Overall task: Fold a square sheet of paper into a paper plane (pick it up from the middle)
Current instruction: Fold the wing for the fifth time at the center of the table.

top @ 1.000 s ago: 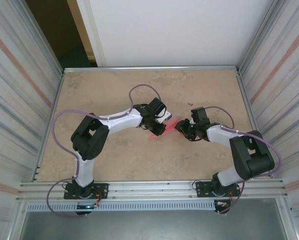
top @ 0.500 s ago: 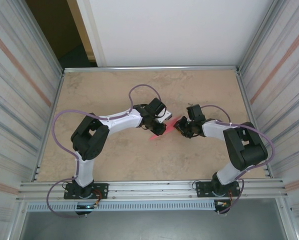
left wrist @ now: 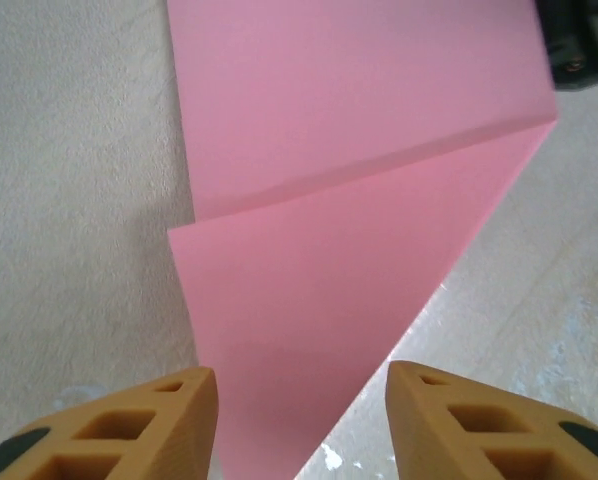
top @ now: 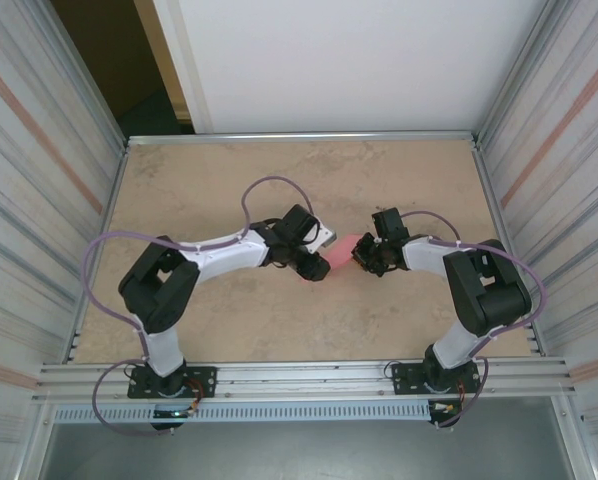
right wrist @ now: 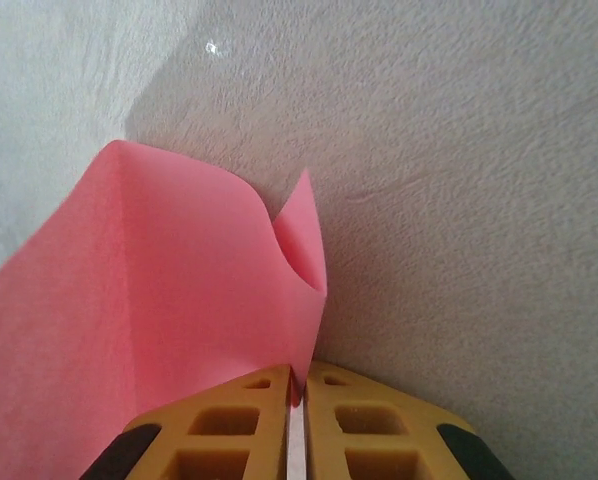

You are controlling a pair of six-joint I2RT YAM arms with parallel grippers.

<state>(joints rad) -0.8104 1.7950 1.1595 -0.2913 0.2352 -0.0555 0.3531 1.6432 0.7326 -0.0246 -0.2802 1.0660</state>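
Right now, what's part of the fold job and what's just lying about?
In the job: pink sheet of paper, partly folded; right gripper, pinching its edge; left gripper, open, straddling its point.
Not in the job, just fixtures: table; side walls; front rail.

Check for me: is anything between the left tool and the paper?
Nothing visible. The left tool stands open, and the paper's folded point lies between its fingers, over bare table. The right tool is shut on the paper's opposite edge, apart from the left one.
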